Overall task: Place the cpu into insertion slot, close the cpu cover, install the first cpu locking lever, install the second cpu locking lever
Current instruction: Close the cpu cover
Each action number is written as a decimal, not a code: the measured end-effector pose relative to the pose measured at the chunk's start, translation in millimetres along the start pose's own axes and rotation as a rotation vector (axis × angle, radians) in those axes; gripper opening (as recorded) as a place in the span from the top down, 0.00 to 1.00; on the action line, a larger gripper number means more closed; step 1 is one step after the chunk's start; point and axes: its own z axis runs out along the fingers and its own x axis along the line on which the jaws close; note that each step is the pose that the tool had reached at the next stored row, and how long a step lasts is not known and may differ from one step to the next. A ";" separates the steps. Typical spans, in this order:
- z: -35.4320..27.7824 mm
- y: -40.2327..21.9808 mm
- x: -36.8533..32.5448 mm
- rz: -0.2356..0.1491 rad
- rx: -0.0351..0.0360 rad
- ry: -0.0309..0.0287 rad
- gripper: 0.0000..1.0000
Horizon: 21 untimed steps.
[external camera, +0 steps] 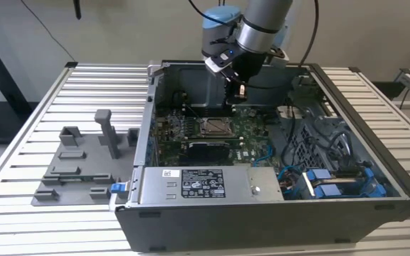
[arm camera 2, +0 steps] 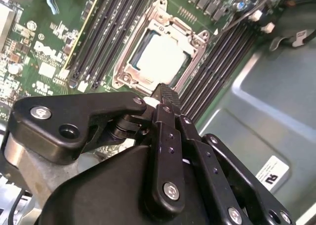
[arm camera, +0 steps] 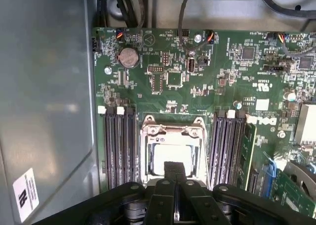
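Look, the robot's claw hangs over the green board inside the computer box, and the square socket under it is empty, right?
Not empty. The second wrist view shows a silvery chip lying in the socket, with a metal frame around it. The rest holds: the claw hangs over the green board inside the computer box.

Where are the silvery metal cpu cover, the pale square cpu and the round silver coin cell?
Silvery metal cpu cover (arm camera: 174,135): first wrist view, frame edge toward the coin cell.
Pale square cpu (arm camera: 168,153): first wrist view, middle of its bare top.
Round silver coin cell (arm camera: 130,57): first wrist view, its centre.
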 end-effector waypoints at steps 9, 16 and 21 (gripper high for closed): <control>-10.1 -17.0 0.7 0.000 -0.0088 -0.0001 0.89; -16.7 -30.7 1.2 -0.001 -0.0174 -0.0002 0.89; -19.6 -41.6 1.5 -0.001 -0.0257 -0.0004 0.89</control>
